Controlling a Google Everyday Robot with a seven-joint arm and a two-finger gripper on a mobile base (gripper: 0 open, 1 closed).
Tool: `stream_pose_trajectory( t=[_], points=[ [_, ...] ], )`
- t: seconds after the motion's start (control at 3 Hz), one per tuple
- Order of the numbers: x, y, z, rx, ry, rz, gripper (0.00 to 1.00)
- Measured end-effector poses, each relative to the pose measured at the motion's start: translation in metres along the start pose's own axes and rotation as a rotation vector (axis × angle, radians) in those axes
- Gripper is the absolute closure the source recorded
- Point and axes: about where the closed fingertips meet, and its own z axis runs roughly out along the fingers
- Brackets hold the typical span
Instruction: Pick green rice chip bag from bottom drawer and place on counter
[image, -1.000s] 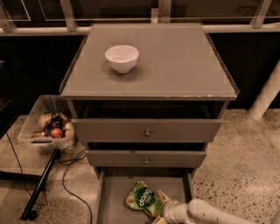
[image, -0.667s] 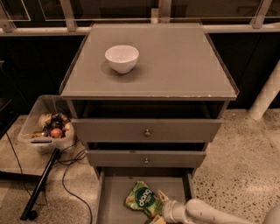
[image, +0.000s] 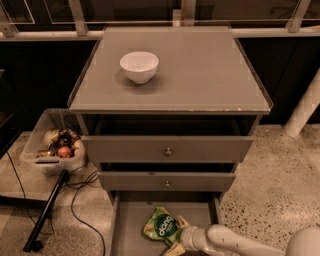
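The green rice chip bag (image: 161, 226) lies on the floor of the open bottom drawer (image: 131, 226), logo up, near the drawer's middle. My gripper (image: 175, 241) reaches in from the lower right on a white arm (image: 235, 244) and sits at the bag's right lower edge, touching or just beside it. Part of the bag's corner is hidden behind the gripper. The counter (image: 200, 70) is the flat grey-brown top of the cabinet above.
A white bowl (image: 139, 66) stands on the counter's left back part. The two upper drawers (image: 168, 150) are slightly pulled out. A clear bin of items (image: 52, 145), a black pole (image: 45, 212) and cables lie left of the cabinet; a white post (image: 305, 107) stands right.
My gripper has moved slightly left, closer onto the bag's right edge. The bag has stayed in place in the drawer.
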Motion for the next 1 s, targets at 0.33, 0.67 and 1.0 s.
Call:
stream_pose_trajectory(
  t=[0.33, 0.67, 1.0],
  points=[
    [0.008, -0.003, 0.008, 0.002, 0.010, 0.022, 0.00],
    [0.026, -0.003, 0.020, -0.008, 0.048, 0.062, 0.00],
    [0.026, -0.003, 0.020, -0.008, 0.048, 0.062, 0.00]
  ],
)
